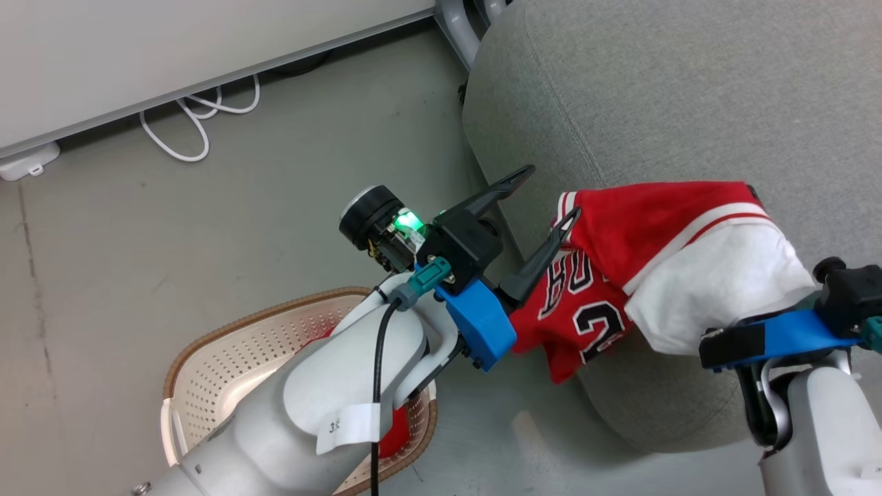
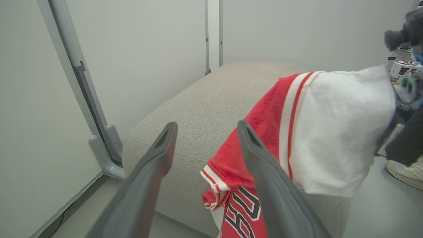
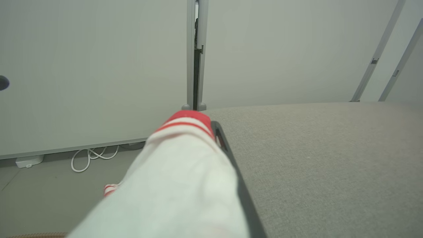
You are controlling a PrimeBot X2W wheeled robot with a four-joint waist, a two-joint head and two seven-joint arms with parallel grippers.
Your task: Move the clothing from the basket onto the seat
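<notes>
The red jersey (image 1: 620,275) with number 23 hangs over the front edge of the light grey seat (image 1: 689,83), its white panel draped over my right gripper (image 1: 751,196). In the right wrist view one dark finger (image 3: 228,152) lies close against the cloth (image 3: 178,172), so that gripper (image 3: 208,125) is shut on the jersey. My left gripper (image 1: 544,200) stands open and empty beside the jersey's left edge, one finger (image 2: 264,172) against the red fabric (image 2: 261,132). The basket (image 1: 207,351) sits on the floor under my left arm, and a second red garment (image 1: 396,430) shows inside it.
White cables (image 1: 193,124) and a white power strip (image 1: 27,162) lie on the floor along the wall. A grey metal frame leg (image 1: 458,27) stands by the seat's far corner. A person's shoe (image 2: 406,172) rests on the floor beyond the seat.
</notes>
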